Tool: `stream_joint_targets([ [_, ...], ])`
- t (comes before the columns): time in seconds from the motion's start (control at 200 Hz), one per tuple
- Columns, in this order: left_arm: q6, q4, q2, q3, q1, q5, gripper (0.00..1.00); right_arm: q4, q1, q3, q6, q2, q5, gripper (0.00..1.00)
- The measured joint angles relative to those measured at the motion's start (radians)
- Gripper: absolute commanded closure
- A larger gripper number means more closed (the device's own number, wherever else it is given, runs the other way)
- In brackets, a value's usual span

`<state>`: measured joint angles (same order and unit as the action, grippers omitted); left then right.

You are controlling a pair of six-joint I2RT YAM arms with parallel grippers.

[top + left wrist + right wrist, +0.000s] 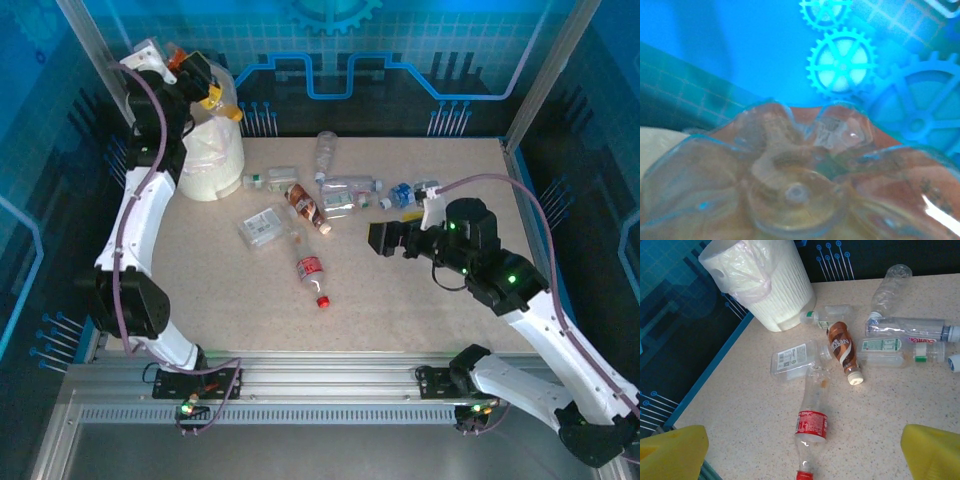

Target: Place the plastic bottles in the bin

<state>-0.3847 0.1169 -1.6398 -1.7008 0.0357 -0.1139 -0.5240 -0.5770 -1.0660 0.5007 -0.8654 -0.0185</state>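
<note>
The tabletop (430,310) carries the loose work. Most of the plastic bottles (350,186) lie scattered on their sides across the middle of the overhead view, so they have to be fetched one at a time.

The bin (210,165) stands upright at the upper left of that view, near the back wall. Its liner is folded over the rim and its mouth is open to take a drop from above.

The left hand (215,98) is raised at the upper left, seemingly over that mouth, and pressed together on a clear bottle (795,192). Its wrist camera looks straight at the bottle's petal-shaped base. Held there, the bottle seems to me ready for release into the bin.

The right hand (382,238) hovers right of centre above the tabletop. Its yellow fingers (672,452) are spread wide with nothing between them. They face the red-labelled bottle (811,424) just ahead, which is likely the next pick. A brown bottle (842,347) lies beyond that one, nearer the bin.
</note>
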Motion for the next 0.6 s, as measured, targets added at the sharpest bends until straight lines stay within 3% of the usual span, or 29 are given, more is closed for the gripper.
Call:
stream_joint_targets([
  [0.21,0.071,0.032,-0.086,-0.066,0.037,-0.092,0.49,-0.007,0.016,0.036,0.015,0.043,0.020,0.00],
  [0.6,0.081,0.019,-0.219,-0.167,0.061,-0.111,0.46,-0.016,0.022,0.066,0.033,0.083,0.042,0.00],
])
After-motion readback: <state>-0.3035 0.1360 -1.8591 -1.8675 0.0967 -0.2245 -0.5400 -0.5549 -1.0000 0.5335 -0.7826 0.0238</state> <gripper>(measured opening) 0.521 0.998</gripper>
